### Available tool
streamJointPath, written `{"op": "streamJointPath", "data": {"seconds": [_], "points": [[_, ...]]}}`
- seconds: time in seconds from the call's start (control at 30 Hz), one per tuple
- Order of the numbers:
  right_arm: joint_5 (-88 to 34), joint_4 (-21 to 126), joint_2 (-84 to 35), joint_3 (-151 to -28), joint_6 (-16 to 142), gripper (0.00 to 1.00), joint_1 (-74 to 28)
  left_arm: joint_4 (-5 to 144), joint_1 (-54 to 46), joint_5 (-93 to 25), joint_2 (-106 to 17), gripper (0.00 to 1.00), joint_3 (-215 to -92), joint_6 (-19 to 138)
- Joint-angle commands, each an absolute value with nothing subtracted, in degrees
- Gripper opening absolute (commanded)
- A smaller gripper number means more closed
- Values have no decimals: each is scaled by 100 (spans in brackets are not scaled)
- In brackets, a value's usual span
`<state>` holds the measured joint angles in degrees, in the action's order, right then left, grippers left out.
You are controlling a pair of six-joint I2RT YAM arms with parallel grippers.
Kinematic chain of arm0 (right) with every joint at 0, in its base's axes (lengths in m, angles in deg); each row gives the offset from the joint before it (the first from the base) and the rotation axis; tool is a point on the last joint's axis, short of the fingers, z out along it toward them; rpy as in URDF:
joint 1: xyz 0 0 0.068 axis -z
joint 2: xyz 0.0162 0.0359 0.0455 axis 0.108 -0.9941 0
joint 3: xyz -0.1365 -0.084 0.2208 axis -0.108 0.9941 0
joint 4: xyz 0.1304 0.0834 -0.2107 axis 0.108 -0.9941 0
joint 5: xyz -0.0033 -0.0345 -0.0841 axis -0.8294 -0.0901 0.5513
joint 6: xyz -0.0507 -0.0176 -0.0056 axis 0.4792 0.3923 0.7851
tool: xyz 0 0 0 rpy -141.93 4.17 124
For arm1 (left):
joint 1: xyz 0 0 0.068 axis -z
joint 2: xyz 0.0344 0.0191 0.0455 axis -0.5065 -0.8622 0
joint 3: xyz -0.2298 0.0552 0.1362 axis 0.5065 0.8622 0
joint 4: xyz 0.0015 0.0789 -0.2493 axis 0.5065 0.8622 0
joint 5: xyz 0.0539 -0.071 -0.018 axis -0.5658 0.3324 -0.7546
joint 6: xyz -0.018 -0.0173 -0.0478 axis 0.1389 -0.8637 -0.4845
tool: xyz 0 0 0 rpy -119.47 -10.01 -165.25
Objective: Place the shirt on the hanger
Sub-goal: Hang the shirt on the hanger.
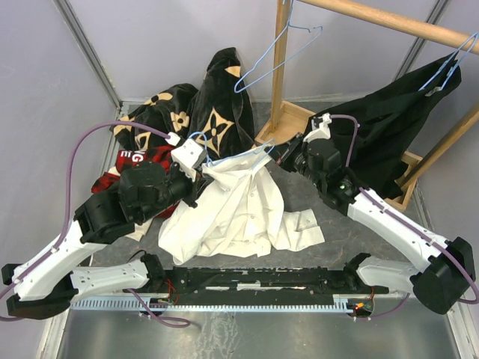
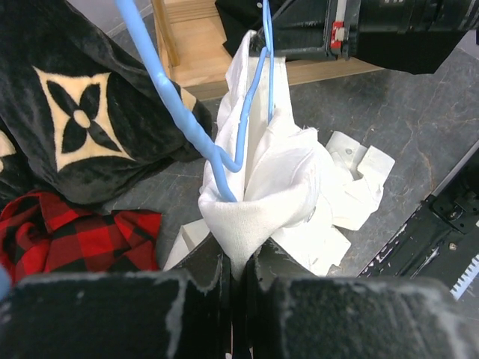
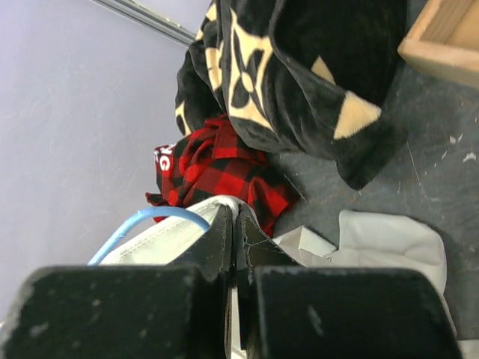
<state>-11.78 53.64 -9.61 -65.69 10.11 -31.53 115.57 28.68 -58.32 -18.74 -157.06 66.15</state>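
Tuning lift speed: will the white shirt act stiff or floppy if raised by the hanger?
Probably floppy: the shirt hangs in loose folds off the hanger and pools on the table. Likely light, since thin cloth bunches tightly in the left pincer. It may slip along the smooth wire.

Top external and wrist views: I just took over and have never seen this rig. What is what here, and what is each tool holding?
These are two robot arms bolted at the table's near edge, each ending in a two-finger tool. The top external view looks down from above and behind them; each wrist view looks along that arm's own fingers. On the grey table are the white shirt, a red plaid shirt and a black flowered garment, beside a wooden rack. The left tool is shut on a bunch of the shirt, with the blue hanger threaded into the cloth. The right tool is shut on the shirt's edge beside the hanger wire.
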Motion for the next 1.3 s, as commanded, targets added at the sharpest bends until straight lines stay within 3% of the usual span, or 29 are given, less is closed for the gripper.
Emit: {"op": "streamJointPath", "data": {"seconds": [0.0,0.53,1.27], "points": [[-736,4901,-1028,-7054,1967,0,-2664,11242,2871,-5811,-1532,3,-15808,6372],[273,3751,-900,-8090,4707,0,-2372,11280,2869,-5819,-1478,3,-15711,6388],[1572,3138,-1278,-9376,6361,0,-1759,11552,2873,-5608,-1484,3,-15775,6583]]}}
